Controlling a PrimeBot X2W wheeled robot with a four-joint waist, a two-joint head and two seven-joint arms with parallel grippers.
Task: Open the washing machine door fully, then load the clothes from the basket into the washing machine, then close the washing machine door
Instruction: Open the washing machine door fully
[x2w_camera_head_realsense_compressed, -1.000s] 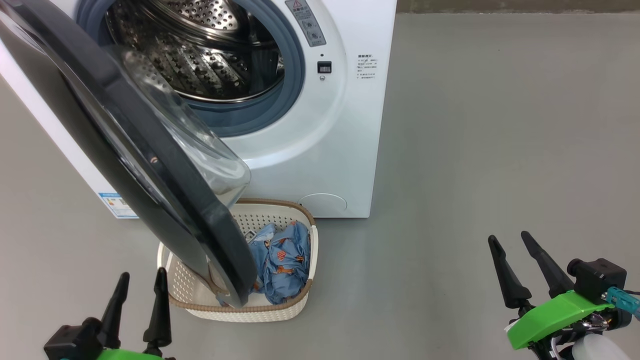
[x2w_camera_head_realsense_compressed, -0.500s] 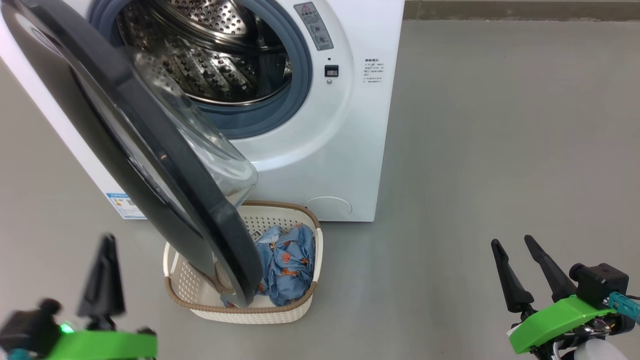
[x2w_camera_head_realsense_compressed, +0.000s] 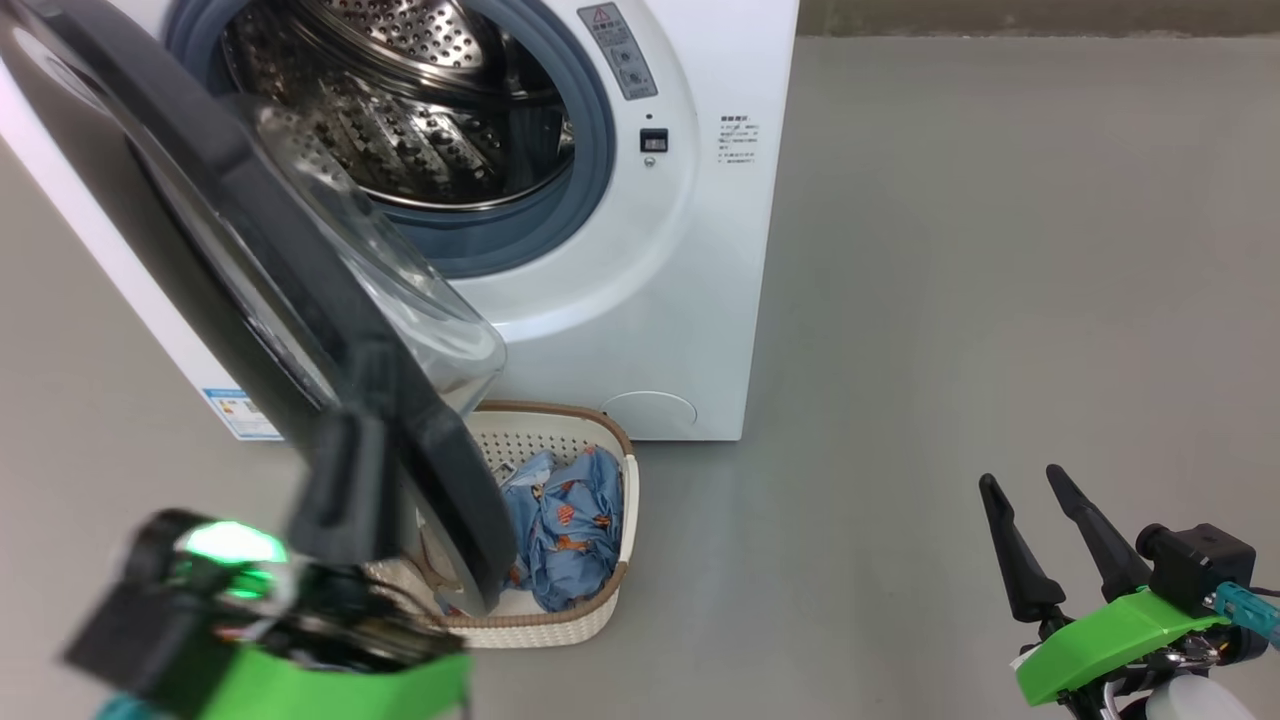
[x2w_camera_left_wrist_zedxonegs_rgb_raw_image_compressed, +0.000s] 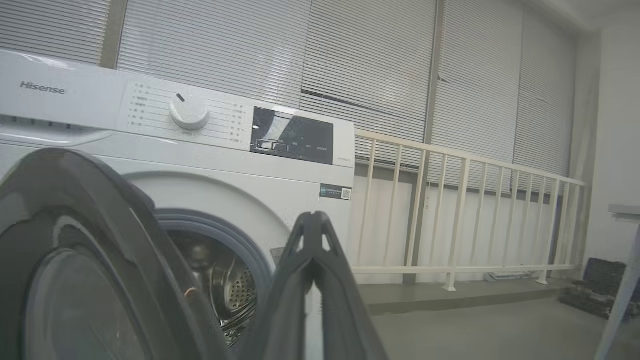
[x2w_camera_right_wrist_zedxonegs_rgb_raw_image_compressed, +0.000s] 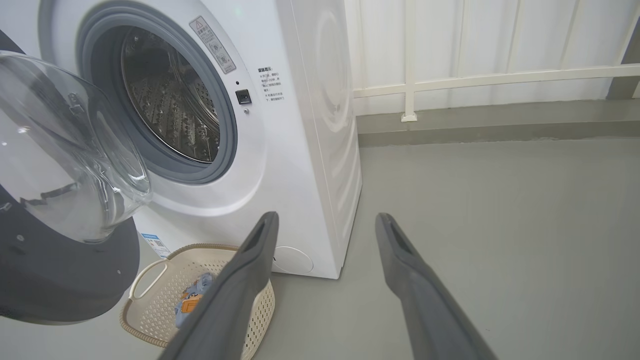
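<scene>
One broad, smooth grey floor spreads across the scene, backed in the left wrist view by a wall of pale slatted blinds and a cream metal railing of thin upright bars. On the floor stands the washing machine, a boxy white front-loader with a round dial on its panel, a thick grey rubber gasket ringing the mouth, and a shiny steel drum dotted with small holes. A blue label sits at its lower left corner. The washing machine door, a large round glossy black ring, hangs partly open on the robot's left, its bulging clear glass bowl facing the drum. The door's lower edge overlaps the basket, a small cream plastic tub with perforated sides and a brown woven-look rim, standing on the floor just before the machine. Inside it lie the clothes, crumpled light blue fabric with small orange motifs. The left gripper has its two long dark fingers pressed together with nothing between them; in the head view it is blurred and raised in front of the door's lower rim, and contact cannot be told. The right gripper, on a bright green mount, holds its tapered fingers apart and empty, low on the right, well apart from the basket.
</scene>
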